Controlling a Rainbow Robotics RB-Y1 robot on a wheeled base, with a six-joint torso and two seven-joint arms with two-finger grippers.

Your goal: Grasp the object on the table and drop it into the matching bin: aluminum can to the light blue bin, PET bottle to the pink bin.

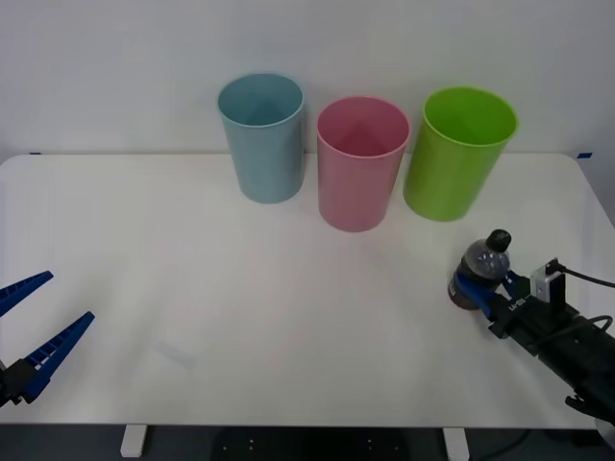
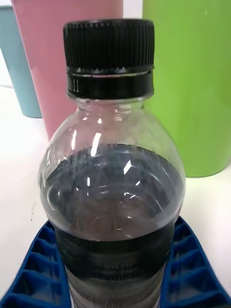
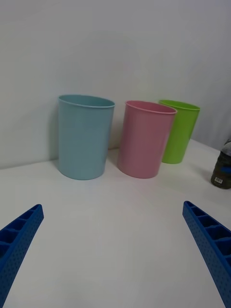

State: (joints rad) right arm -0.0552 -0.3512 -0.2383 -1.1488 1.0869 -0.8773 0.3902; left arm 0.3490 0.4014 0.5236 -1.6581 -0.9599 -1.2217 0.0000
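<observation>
Front view, left to right: the left gripper (image 1: 34, 327) waits at the lower left edge of the frame, its blue fingers spread wide and holding nothing. Across the upper middle stand the light blue bin (image 1: 261, 137), the pink bin (image 1: 360, 163) and a lime green bin (image 1: 457, 152) on the table (image 1: 240, 317). At the lower right, the right gripper (image 1: 473, 286) has its fingers closed against the lower body of the PET bottle (image 1: 480, 271), which stands upright. The grasp step appears done; the next move calls for a lift clearing the pink rim, then carriage up and to the left.
</observation>
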